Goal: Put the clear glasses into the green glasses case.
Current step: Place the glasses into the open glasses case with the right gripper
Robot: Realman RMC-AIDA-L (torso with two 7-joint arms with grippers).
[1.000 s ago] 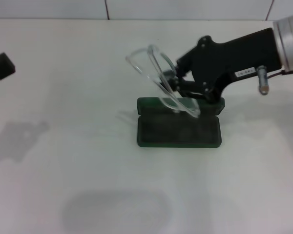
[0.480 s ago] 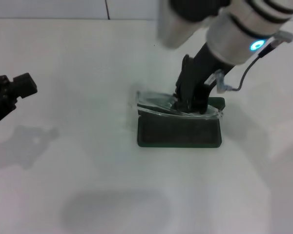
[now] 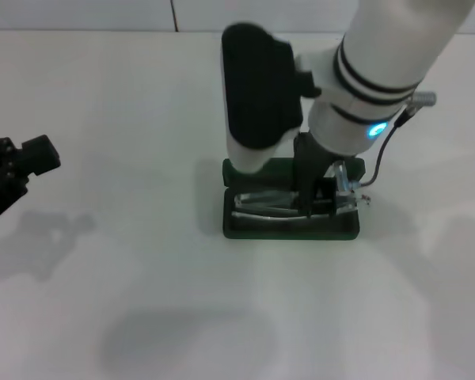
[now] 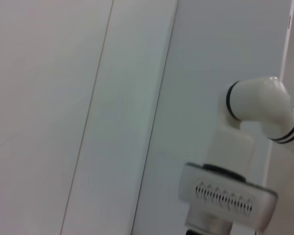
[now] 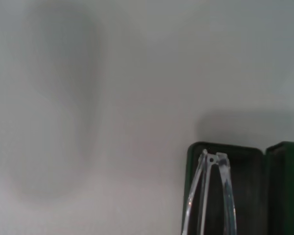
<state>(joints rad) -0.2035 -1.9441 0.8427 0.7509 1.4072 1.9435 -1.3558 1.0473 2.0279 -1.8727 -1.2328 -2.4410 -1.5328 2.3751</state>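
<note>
Clear glasses (image 3: 289, 204) are held folded within the outline of the open base of the green glasses case (image 3: 245, 228), directly beneath the right claw (image 3: 321, 198). Their long thin arms run lengthwise against the dark lining as seen from the head, stretching away from the claw toward the robot's left end of the case, and a bit of clear frame sticks out past the claw on its right side, at the case's right edge. The right claw points straight down toward the base with its dark fingers (image 3: 307, 194) closed on the glasses near their right end, though whether the glasses rest fully on the lining or are still above it cannot be told. Behind the claw, on its far side from the robot, the case's lid (image 3: 281, 166) stands up, mostly hidden by the arm's white and black forearm. The case sits on the white desk (image 3: 142, 277).

In the right wrist view the glasses (image 5: 208, 196) appear as two clear arms meeting at a hinge, seen against the dark lining of the case (image 5: 193, 166), with the green rim around them and the desk (image 5: 112, 98) beyond.

The left claw (image 3: 20, 162) hangs well off to the left of the working claw, above the bare desk and far from the case, holding nothing; its fingers are too unclear to judge. The left wrist view shows only pale surfaces and a white arm joint.
</note>
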